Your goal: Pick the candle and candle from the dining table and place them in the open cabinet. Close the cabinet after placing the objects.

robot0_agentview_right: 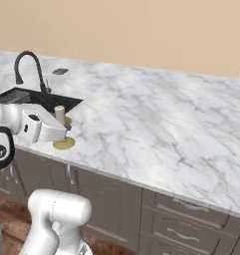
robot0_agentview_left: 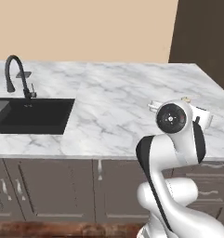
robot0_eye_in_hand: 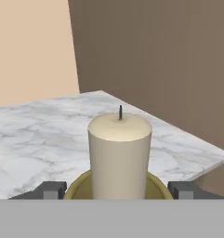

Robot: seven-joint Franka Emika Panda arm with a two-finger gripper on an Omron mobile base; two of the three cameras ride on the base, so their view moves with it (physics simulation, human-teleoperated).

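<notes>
A cream candle [robot0_eye_in_hand: 119, 158] with a dark wick stands upright on a round olive-yellow dish [robot0_eye_in_hand: 156, 188], close in front of the hand. My gripper [robot0_eye_in_hand: 117, 189] is open, and its two grey fingertips [robot0_eye_in_hand: 51, 190] flank the dish left and right, clear of the candle's body. From the right base, the candle [robot0_agentview_right: 60, 114] and its dish [robot0_agentview_right: 64, 144] sit on the white marble top [robot0_agentview_right: 156, 124] near its front edge, right of the sink, with the gripper [robot0_agentview_right: 66, 130] level beside them. The candle's tip [robot0_agentview_left: 185, 99] peeks over the arm. The second candle and the open cabinet are out of view.
A black sink [robot0_agentview_left: 32, 115] with a black arched faucet [robot0_agentview_left: 16, 74] is set into the marble at the left. Dark brown doors and silver-handled drawers [robot0_agentview_right: 183, 234] run below. A tall dark brown panel [robot0_agentview_left: 201, 30] rises at the far right end.
</notes>
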